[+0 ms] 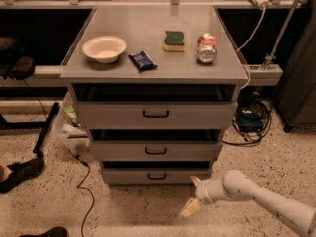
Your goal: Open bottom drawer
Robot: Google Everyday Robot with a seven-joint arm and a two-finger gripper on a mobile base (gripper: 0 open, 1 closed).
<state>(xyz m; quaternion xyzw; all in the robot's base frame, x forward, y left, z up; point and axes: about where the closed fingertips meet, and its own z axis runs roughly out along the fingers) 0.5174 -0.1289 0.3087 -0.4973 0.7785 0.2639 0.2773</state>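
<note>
One grey cabinet [98, 73] fills the middle of the frame, seen from above and in front. It has three drawers stacked one under another, each with one small black loop handle at its centre.

The bottom drawer [128, 176] sits low in the frame, just above the speckled floor [276, 152]. It has the shallowest front of the three. A dark strip shows above its front, as it does above the top drawer [108, 115] and the middle drawer [118, 151].

Four things rest on the cabinet top. From left to right:
- One cream bowl [104, 48].
- One dark blue packet [143, 60], lying flat just right of the bowl.
- One green and yellow sponge [174, 40].
- One red and silver can [207, 47], lying on its side.

One white robot arm [266, 197] enters from the lower right corner. Its gripper [188, 196] hangs at lower centre-right, just below the right part of the bottom drawer's front, near its right corner and well to the right of that drawer's handle [157, 176]. Its two pale fingers [190, 208] seem spread apart with nothing between them, though the view of them is poor. The gripper does not appear to touch the drawer.

One black cable [85, 191] trails across the floor at lower left.
</note>
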